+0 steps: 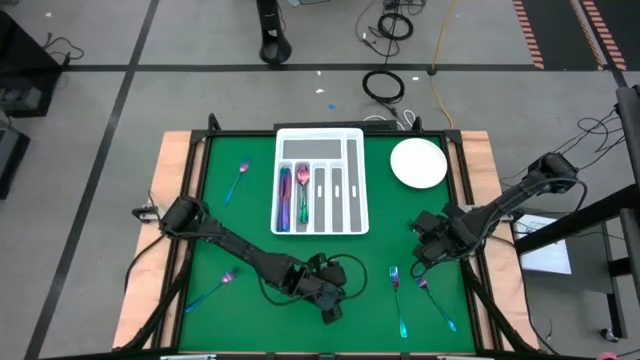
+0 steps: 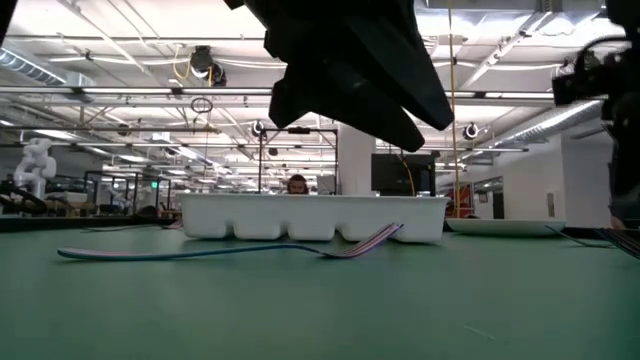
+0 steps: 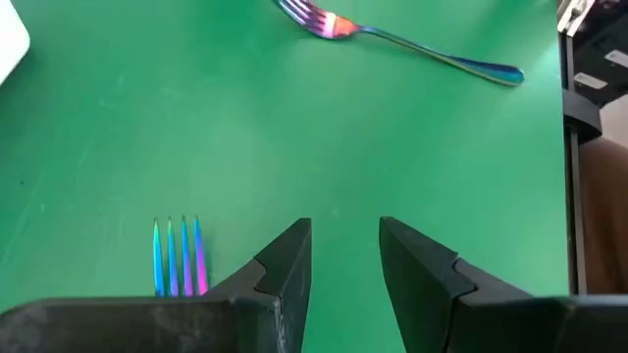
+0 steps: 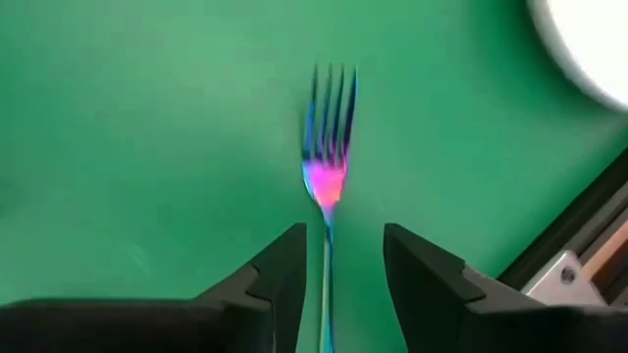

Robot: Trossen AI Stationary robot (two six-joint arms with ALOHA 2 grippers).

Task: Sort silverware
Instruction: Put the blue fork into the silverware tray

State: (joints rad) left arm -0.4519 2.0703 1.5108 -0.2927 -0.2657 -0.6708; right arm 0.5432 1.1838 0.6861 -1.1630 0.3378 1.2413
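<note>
The silverware is slim, rainbow-coloured forks and spoons. At least three pieces lie in the white tray [image 1: 320,180]. Loose forks lie on the green table at its left side [image 1: 240,180], near-left [image 1: 215,290] and near-right [image 1: 398,300], [image 1: 435,303]. My left gripper [image 1: 328,300] [image 3: 345,230] is open low over the near middle. One fork's tines [image 3: 177,255] show beside one of its fingers, and another fork [image 3: 402,39] lies farther off. My right gripper [image 1: 422,245] [image 4: 343,235] is open. A fork [image 4: 329,147] lies on the table ahead of it, and the handle runs back between the fingers.
A round white plate [image 1: 418,163] sits at the far right, beside the tray. The low view shows a fork [image 2: 230,250] flat on the table in front of the tray [image 2: 310,215], with a dark arm [image 2: 350,60] overhead. The table's dark frame [image 3: 589,147] is close to my right gripper.
</note>
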